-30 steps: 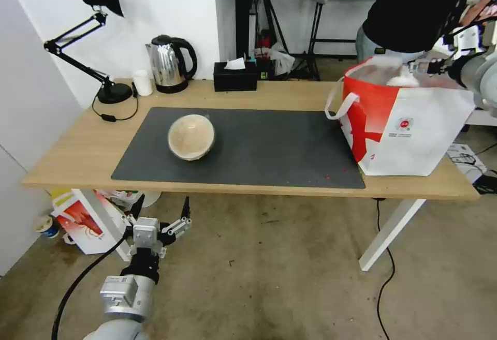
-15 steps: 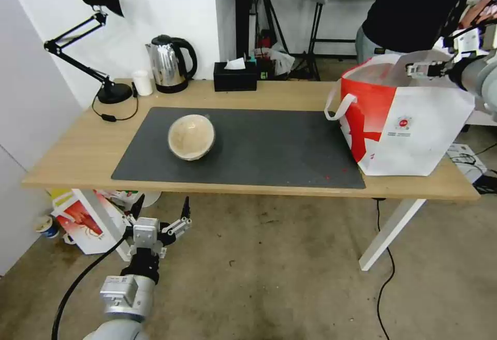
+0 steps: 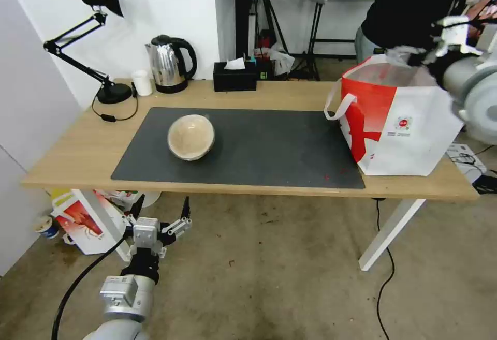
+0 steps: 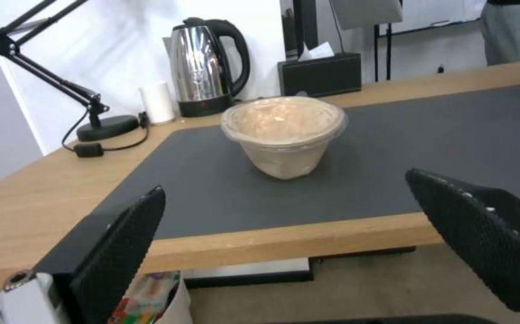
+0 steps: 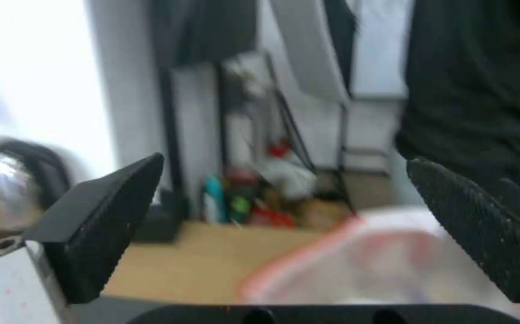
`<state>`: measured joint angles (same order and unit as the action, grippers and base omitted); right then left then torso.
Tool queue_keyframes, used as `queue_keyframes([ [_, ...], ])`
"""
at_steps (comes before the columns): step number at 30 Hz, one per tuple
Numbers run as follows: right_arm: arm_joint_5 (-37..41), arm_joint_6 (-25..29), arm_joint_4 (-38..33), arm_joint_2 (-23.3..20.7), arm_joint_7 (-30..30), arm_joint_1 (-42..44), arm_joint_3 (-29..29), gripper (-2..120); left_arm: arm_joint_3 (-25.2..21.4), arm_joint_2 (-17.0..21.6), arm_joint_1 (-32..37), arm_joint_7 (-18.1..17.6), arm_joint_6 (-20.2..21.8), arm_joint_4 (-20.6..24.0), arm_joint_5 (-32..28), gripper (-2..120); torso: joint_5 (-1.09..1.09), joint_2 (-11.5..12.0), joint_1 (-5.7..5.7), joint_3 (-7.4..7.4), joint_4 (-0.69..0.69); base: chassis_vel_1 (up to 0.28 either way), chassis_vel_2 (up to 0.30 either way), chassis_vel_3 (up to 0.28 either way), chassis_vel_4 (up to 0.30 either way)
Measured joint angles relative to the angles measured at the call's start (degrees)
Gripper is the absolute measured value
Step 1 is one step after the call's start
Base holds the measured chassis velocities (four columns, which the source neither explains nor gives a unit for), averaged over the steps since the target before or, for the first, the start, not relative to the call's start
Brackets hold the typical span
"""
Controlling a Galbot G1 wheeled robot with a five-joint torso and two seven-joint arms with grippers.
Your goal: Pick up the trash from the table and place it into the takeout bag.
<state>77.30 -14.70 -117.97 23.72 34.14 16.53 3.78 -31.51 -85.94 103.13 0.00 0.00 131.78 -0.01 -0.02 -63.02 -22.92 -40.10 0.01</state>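
A tan paper-like bowl (image 3: 191, 136) of trash stands upright on the dark grey mat (image 3: 269, 148) of the table (image 3: 77, 148), left of centre. In the left wrist view the bowl (image 4: 284, 135) is straight ahead. My left gripper (image 3: 162, 204) hangs open and empty below the table's front edge, short of the bowl; its fingers (image 4: 122, 252) are spread wide. The takeout bag (image 3: 409, 128) stands open at the table's right end. Just above its far rim is my right gripper (image 3: 406, 55), open, with nothing between its fingers (image 5: 101, 225); the bag's rim (image 5: 356, 261) lies below them.
At the table's back stand a black desk lamp (image 3: 103, 45), a kettle (image 3: 168, 63), a small white cup (image 3: 141, 82) and a black tissue box (image 3: 235, 76). A person (image 3: 414, 9) stands close behind the bag. A smaller red-and-white bag (image 3: 83, 221) sits on the floor.
My right gripper has risen from inside the bag's mouth to above its rim. The white thing that showed under it a second ago has dropped from sight. The left arm has not moved.
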Motion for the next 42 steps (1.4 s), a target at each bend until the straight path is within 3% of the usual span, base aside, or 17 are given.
queue_keyframes([
  [10, -13.3, 11.8, -7.9, 4.5, 1.2, 5.8, 1.6, 100, 0.0, 0.0, 0.0, 0.0, 0.0, 0.0, 0.0, 100, 0.01, 0.0, 0.0, 0.0, -0.02, 0.0, 0.0, 0.0, 0.0],
  [15, -27.3, 16.7, -10.8, 8.8, 4.6, 16.4, -4.1, 100, 0.0, 0.0, 0.0, 0.0, 0.0, 0.0, 0.0, 100, 0.03, 0.0, 0.0, 0.0, -0.01, 0.0, 0.0, 0.0, 0.0],
  [20, -38.0, 19.8, -12.9, 12.5, 5.1, 29.8, -10.2, 100, 0.0, 0.0, 0.0, 0.0, 0.0, 0.0, 0.0, 100, 0.02, 0.0, 0.0, 0.0, -0.02, 0.0, 0.0, 0.0, 0.0],
  [25, -41.0, 20.6, -14.9, 14.9, 5.0, 37.2, -12.9, 100, 0.0, 0.0, 0.0, 0.0, 0.0, 0.0, 0.0, 100, 0.02, 0.0, 0.0, 0.0, -0.01, 0.0, 0.0, 0.0, 0.0],
  [27, -45.7, 21.1, -16.3, 17.1, 5.2, 42.8, -14.5, 100, 0.0, 0.0, 0.0, 0.0, 0.0, 0.0, 0.0, 100, 0.02, 0.0, 0.0, 0.0, -0.01, 0.0, 0.0, 0.0, 0.0],
  [42, -69.1, 26.8, -18.2, 25.3, 11.4, 62.0, -15.8, 100, 0.0, 0.0, 0.0, 0.0, 0.0, 0.0, 0.0, 100, 0.02, 0.0, 0.01, 0.0, -0.01, 0.0, 0.0, 0.0, 0.0],
])
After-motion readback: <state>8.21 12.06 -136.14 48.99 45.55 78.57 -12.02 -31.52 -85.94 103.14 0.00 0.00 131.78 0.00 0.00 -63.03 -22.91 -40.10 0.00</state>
